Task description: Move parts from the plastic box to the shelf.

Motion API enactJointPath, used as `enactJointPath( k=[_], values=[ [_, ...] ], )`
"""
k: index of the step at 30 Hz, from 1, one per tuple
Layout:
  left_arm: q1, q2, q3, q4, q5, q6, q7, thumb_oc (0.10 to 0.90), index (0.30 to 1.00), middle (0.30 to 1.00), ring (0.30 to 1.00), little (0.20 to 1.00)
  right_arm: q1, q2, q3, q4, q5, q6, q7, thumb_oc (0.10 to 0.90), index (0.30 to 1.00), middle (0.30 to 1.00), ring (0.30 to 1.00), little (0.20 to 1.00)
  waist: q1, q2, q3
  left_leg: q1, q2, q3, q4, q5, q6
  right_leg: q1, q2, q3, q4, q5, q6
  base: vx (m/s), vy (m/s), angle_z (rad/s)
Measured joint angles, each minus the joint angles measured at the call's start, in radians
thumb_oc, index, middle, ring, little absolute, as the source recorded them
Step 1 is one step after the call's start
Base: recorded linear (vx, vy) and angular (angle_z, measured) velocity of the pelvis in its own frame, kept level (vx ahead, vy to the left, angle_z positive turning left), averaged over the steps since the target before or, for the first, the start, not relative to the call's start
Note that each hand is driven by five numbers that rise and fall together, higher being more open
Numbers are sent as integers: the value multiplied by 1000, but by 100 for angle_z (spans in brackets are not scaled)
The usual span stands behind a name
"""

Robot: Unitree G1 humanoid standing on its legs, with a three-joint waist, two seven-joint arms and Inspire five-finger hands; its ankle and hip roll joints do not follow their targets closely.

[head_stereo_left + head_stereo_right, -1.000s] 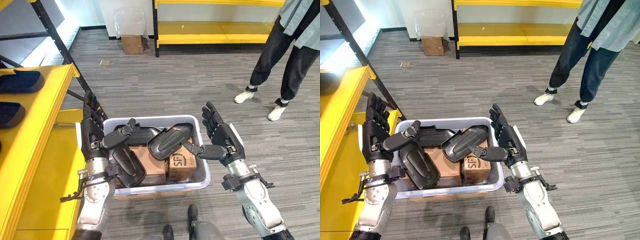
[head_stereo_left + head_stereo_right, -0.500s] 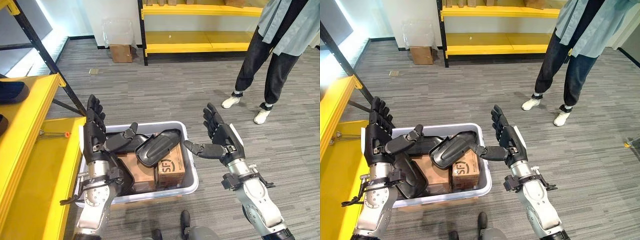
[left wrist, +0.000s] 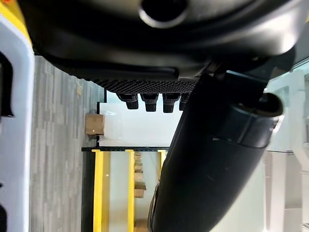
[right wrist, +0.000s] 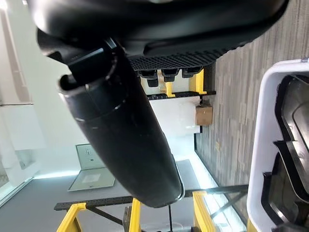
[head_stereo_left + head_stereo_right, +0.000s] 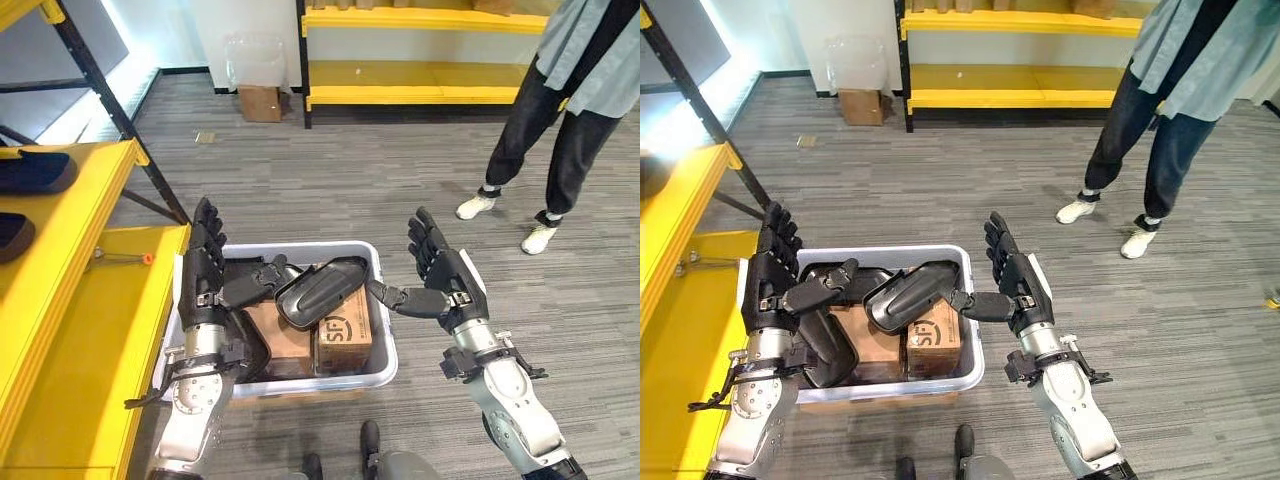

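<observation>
Both hands flat-fingered, holding nothing: left hand [image 5: 205, 270] and right hand [image 5: 437, 278] flank plastic box [image 5: 385, 352] of black parts [image 5: 318, 291].

1. Glossy black moulded plastic parts [image 5: 318, 290] and brown cardboard cartons [image 5: 345, 338] are seen in a pale translucent plastic box [image 5: 385, 352].
2. Bright yellow shelf boards [image 5: 75, 330] are framed in black.
3. Grey striped carpet flooring [image 5: 350, 190] is seen.

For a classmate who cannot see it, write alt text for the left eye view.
Two dark robot hands, left hand and right hand, are held open on either side of a white plastic box on grey carpet. The box holds black parts and cardboard boxes. A yellow shelf stands on the left; a person stands behind.
</observation>
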Motion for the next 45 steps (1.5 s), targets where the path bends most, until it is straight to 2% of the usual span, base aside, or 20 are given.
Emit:
enactJointPath(
  k=[3, 5, 7, 8, 9, 10, 12, 13, 14, 16, 17, 18, 19, 20, 21, 22, 23, 29, 40, 45],
  values=[
    [-11, 0, -12, 1, -2, 0, -16, 900, 1000, 1000, 1000, 1000, 0, -10, -1, 0, -1, 0, -11, 900, 1000, 1000, 1000, 1000, -8, 25, 11, -17, 1, -24, 20, 4, -13, 2, -7, -28, 15, -13, -8, -87, -22, 37],
    [-27, -2, -23, 2, -7, -1, -16, 900, 1000, 1000, 1000, 1000, -1, -21, -3, 6, -1, 0, -13, 900, 1000, 1000, 1000, 1000, -8, 53, 22, -21, 4, -30, 40, -19, -21, 1, -10, -39, 50, -31, -17, -61, 29, 30],
    [-51, -5, -32, 5, 1, -6, 13, 900, 1000, 1000, 1000, 1000, 0, -30, -3, 6, -2, 4, -18, 900, 1000, 1000, 1000, 1000, -30, 58, 27, -34, 40, 66, 91, -72, -36, 0, -32, -64, 87, -56, -37, 25, 122, 49],
    [-77, -1, -37, 11, 5, -16, 29, 900, 1000, 1000, 1000, 1000, -2, -32, -9, 10, -2, 4, -20, 900, 1000, 1000, 1000, 1000, -54, 37, 39, -57, 62, 89, 159, -86, -45, 2, -53, -74, 101, -89, -49, 56, 186, 68],
    [-101, 0, -35, 27, 12, -29, 38, 900, 1000, 1000, 1000, 1000, 0, -32, -15, 19, -2, 9, -21, 900, 1000, 1000, 1000, 1000, -58, 32, 38, -84, 105, 67, 232, -80, -56, -1, -59, -75, 115, -102, -49, 63, 212, 22],
    [-108, 0, -28, 27, 12, -43, 58, 900, 1000, 1000, 1000, 1000, -3, -37, -18, 19, -2, 16, -18, 900, 1000, 1000, 1000, 1000, -53, 19, 45, -91, 161, 57, 251, -79, -60, -19, -69, -48, 144, -113, -43, 94, 415, -16],
    [-126, 1, -13, 59, 12, -55, 84, 900, 1000, 1000, 1000, 1000, 1, -41, -52, 27, 0, 23, -1, 900, 1000, 1000, 1000, 1000, -83, 29, 45, -100, 297, 16, 191, -24, -141, -56, -80, -18, 182, -120, -22, 48, 523, -39],
    [-127, 1, -14, 70, 12, -55, 92, 900, 1000, 1000, 1000, 1000, 2, -50, -68, 26, 1, 24, 5, 900, 1000, 1000, 1000, 1000, -94, 27, 46, -94, 314, 41, 160, -21, -135, -88, -106, -8, 235, -134, -11, 3, 377, -37],
    [-125, -2, -22, 79, 10, -56, 94, 900, 1000, 1000, 1000, 1000, 7, -71, -94, 26, 1, 24, 16, 900, 1000, 1000, 1000, 1000, -106, 38, 46, -90, 307, 76, 146, -24, -121, -121, -132, 5, 283, -151, 12, 22, 277, -13],
    [-129, -29, -47, 81, 11, -59, 89, 900, 1000, 1000, 1000, 1000, 35, -138, -137, 18, -5, 19, 18, 900, 1000, 1000, 1000, 1000, -141, 122, 45, -104, 299, 111, 134, -40, -22, -132, -132, 9, 317, -164, 55, 30, 276, 6],
    [-127, -28, -53, 84, 9, -64, 89, 900, 1000, 1000, 1000, 1000, 54, -138, -145, 22, -3, 24, 13, 900, 1000, 1000, 1000, 1000, -135, 119, 49, -101, 283, 122, 144, 2, -49, -135, -151, 20, 348, -173, 78, 66, 191, 36],
    [-126, -26, -56, 80, 1, -64, 89, 900, 1000, 1000, 1000, 1000, 100, -138, -136, 7, -3, 24, 22, 900, 1000, 1000, 1000, 1000, -145, 101, 43, -97, 235, 135, 121, 2, -47, -138, -191, 50, 370, -201, 75, 69, 139, 46],
    [-123, -20, -53, 78, 0, -65, 89, 900, 1000, 1000, 1000, 1000, 109, -132, -121, 7, -5, 24, 31, 900, 1000, 1000, 1000, 1000, -140, 92, 39, -91, 212, 143, 99, 14, -57, -130, -200, 84, 348, -200, 89, 87, 156, 74],
    [-119, -19, -52, 78, -1, -65, 89, 900, 1000, 1000, 1000, 1000, 109, -120, -105, 12, -6, 24, 36, 900, 1000, 1000, 1000, 1000, -137, 96, 38, -78, 204, 142, 77, 32, -70, -109, -209, 76, 324, -192, 110, 60, 57, 45],
    [-113, -17, -49, 72, -1, -66, 90, 900, 1000, 1000, 1000, 1000, 108, -110, -85, 12, -14, 24, 42, 900, 1000, 1000, 1000, 1000, -124, 101, 35, -64, 203, 143, 60, 63, -81, -91, -209, 73, 306, -183, 114, 90, 47, 35],
    [-111, -13, -48, 67, -1, -66, 90, 900, 1000, 1000, 1000, 1000, 106, -93, -54, 12, -29, 23, 52, 900, 1000, 1000, 1000, 1000, -91, 96, 32, -35, 198, 140, 30, 80, -106, -50, -209, 56, 266, -169, 134, 105, 21, 30],
    [-107, -12, -42, 66, -4, -68, 89, 900, 1000, 1000, 1000, 1000, 89, -74, -45, 12, -36, 22, 51, 900, 1000, 1000, 1000, 1000, -78, 88, 28, -31, 199, 129, 16, 95, -130, -26, -209, 39, 235, -159, 142, 121, -11, 33],
    [-101, -12, -43, 48, -7, -64, 50, 900, 1000, 1000, 1000, 1000, 38, -43, -47, 12, -42, 22, 5, 900, 1000, 1000, 1000, 1000, -62, 55, 12, -2, 208, 117, 7, 96, -133, 37, -195, 23, 164, -146, 147, 56, -26, 2],
    [-103, -12, -43, 22, -6, -44, 37, 900, 1000, 1000, 1000, 1000, 39, -42, -47, 12, -42, 24, -27, 900, 1000, 1000, 1000, 1000, -62, 51, 10, -2, 225, 121, -7, 90, -134, 43, -176, 26, 118, -112, 136, 9, -11, -2],
    [-103, -10, -43, 21, -6, -42, 13, 900, 1000, 1000, 1000, 1000, 39, -39, -47, 12, -44, 24, -48, 900, 1000, 1000, 1000, 1000, -63, 51, 1, -13, 224, 133, -16, 99, -141, 46, -173, 33, 63, -67, 141, -20, 11, -8]
  ],
)
